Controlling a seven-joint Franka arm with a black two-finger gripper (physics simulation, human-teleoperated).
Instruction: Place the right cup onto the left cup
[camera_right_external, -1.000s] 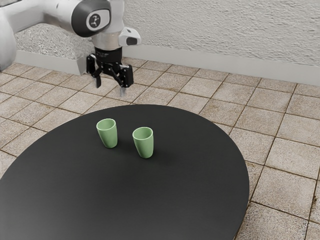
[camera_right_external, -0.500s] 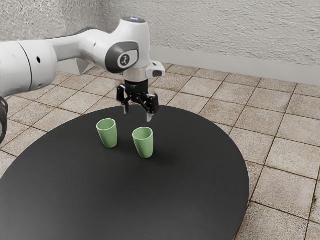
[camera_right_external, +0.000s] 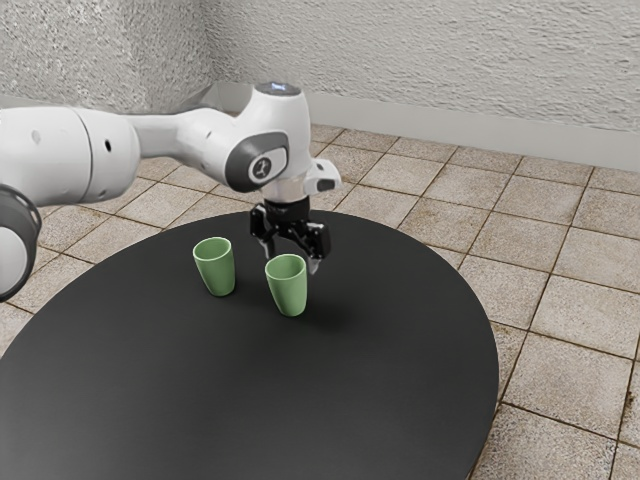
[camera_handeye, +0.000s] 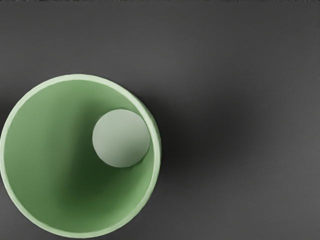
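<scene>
My gripper (camera_right_external: 291, 262) is open, fingers pointing down, just behind and slightly above the green cup (camera_right_external: 288, 290) on the exterior view's right; that cup's rim partly covers the space between the fingers. The other green cup (camera_right_external: 216, 268) stands upright a short gap away, toward the exterior view's left. Neither cup is held. From above, the wrist view looks into one green cup (camera_handeye: 45, 150), with its wide rim and pale round bottom in sight.
Both cups stand on a round black table (camera_right_external: 240, 400). Its curved edge runs past the far side of the gripper, with a tiled floor (camera_right_external: 560, 300) beyond and a rough pale wall (camera_right_external: 450, 60) behind.
My arm has swung toward the exterior view's right and come down, bringing the open gripper from beyond the table to close behind the right-hand cup. Both cups have stayed put.
</scene>
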